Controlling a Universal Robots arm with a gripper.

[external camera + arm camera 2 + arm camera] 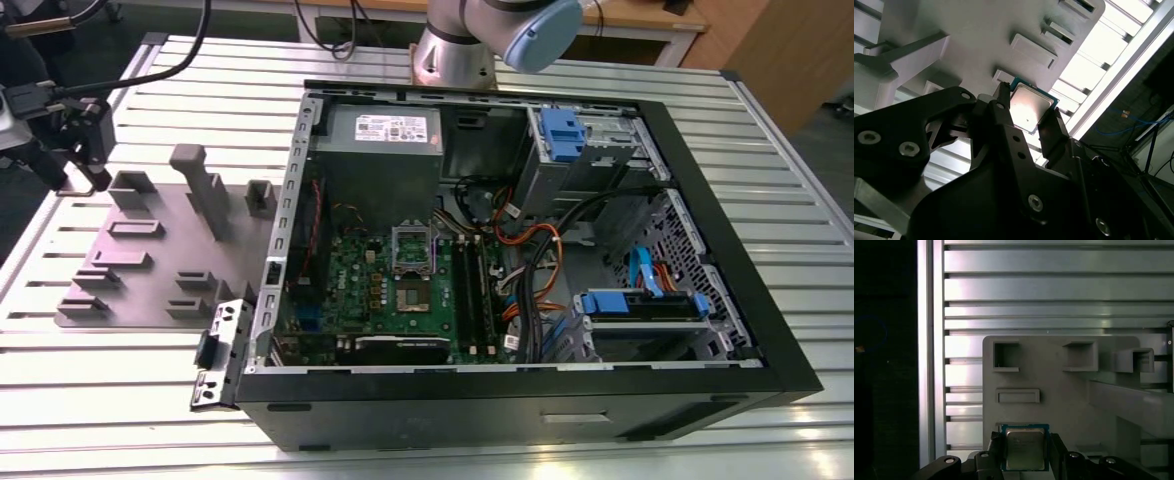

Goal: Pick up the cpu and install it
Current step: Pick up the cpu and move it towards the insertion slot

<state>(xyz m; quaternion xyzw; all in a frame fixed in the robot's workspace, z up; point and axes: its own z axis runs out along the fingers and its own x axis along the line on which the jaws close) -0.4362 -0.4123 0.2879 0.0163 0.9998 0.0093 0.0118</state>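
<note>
2 fingers | closed against cpu sides | over grey fixture plate

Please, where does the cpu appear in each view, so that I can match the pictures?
Exterior view: too small to tell; it is by the gripper, at the grey plate's far corner on the exterior view's left.
First wrist view: the cpu is held over the plate, at the gripper.
Second wrist view: the cpu near the plate's edge, at the gripper.
Shared landmark: the plate with raised pockets.
</note>
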